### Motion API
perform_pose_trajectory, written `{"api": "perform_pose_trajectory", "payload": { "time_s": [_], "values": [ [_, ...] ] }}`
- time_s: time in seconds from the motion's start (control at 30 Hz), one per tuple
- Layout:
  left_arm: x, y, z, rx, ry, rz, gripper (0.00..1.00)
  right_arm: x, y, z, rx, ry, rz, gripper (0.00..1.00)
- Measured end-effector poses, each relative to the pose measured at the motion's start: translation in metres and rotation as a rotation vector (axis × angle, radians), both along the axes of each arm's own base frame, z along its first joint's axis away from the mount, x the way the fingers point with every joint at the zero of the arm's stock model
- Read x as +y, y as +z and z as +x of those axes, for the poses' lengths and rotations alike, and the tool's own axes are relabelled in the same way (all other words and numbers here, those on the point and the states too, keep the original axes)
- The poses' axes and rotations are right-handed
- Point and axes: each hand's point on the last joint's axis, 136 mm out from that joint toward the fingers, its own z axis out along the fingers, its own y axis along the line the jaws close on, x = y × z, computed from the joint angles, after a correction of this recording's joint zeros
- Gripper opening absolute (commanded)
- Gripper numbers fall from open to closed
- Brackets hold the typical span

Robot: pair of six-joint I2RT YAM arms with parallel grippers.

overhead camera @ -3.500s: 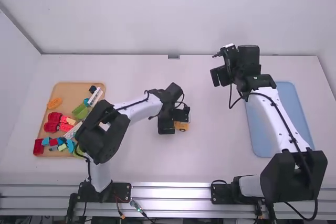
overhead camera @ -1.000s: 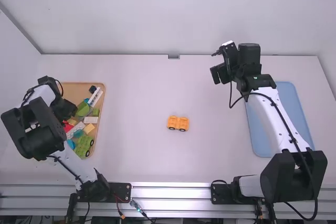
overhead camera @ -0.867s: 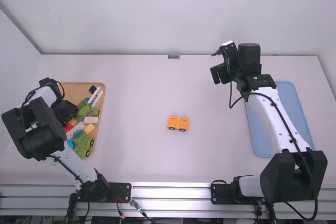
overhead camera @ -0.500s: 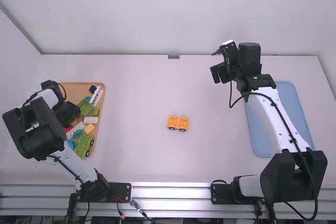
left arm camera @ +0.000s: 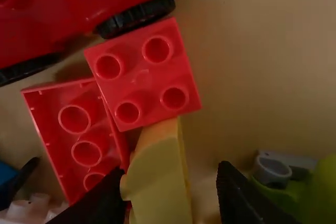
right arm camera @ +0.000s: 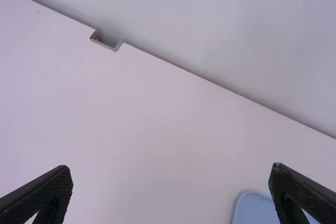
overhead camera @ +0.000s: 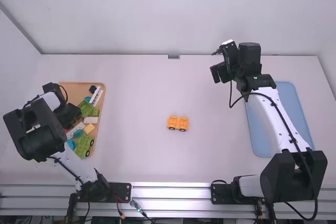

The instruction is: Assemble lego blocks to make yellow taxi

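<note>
Swung left hand (left arm camera: 171, 170) from orange wheeled plastic base (overhead camera: 182, 121) on white table (overhead camera: 210, 145) to tan tray (overhead camera: 77, 90); parted around curved yellow block (left arm camera: 157, 179), gripping nothing. Centre before closing, sparing red studded brick (left arm camera: 142, 77).

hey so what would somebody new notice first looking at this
Probably the small orange wheeled piece, bright in the middle of the white table. Then the left gripper, fingers open either side of a yellow block in the left-hand tray of colourful bricks.
</note>
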Motion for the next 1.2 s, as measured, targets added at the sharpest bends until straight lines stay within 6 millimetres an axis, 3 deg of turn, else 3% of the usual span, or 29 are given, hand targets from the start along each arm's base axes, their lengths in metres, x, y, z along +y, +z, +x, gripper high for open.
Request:
{"api": "perform_pose_trajectory", "payload": {
  "time_s": [0.1,0.4,0.53,0.63,0.67,0.7,0.77,0.87,0.97,1.2],
  "values": [
    [0.0,0.0,-0.001,0.005,0.001,0.002,0.3,0.0,0.0,0.0,-0.001,0.0,0.0,0.99],
    [0.004,0.003,0.012,-0.048,-0.019,0.016,0.18,0.006,0.001,-0.001,0.0,0.028,0.022,0.99],
    [0.008,0.012,0.018,-0.064,-0.022,0.022,0.18,0.015,0.008,0.001,-0.029,0.073,0.055,0.99],
    [0.015,0.044,0.032,-0.136,-0.031,0.069,0.17,0.025,0.016,0.003,-0.059,0.117,0.093,0.99],
    [0.015,0.046,0.033,-0.141,-0.034,0.072,0.17,0.026,0.017,0.004,-0.062,0.12,0.096,0.99],
    [0.016,0.072,0.046,-0.205,-0.064,0.119,0.18,0.029,0.021,0.004,-0.073,0.133,0.119,0.99],
    [0.011,0.106,0.063,-0.292,-0.123,0.175,0.22,0.035,0.026,0.005,-0.082,0.148,0.153,0.99],
    [-0.007,0.144,0.077,-0.366,-0.189,0.232,0.27,0.039,0.029,0.004,-0.089,0.164,0.183,0.99],
    [-0.023,0.159,0.073,-0.364,-0.197,0.249,0.27,0.041,0.03,0.004,-0.085,0.168,0.198,0.99],
    [-0.011,0.147,0.046,-0.277,-0.091,0.249,0.28,0.043,0.03,0.003,-0.083,0.175,0.205,0.99]
  ]
}}
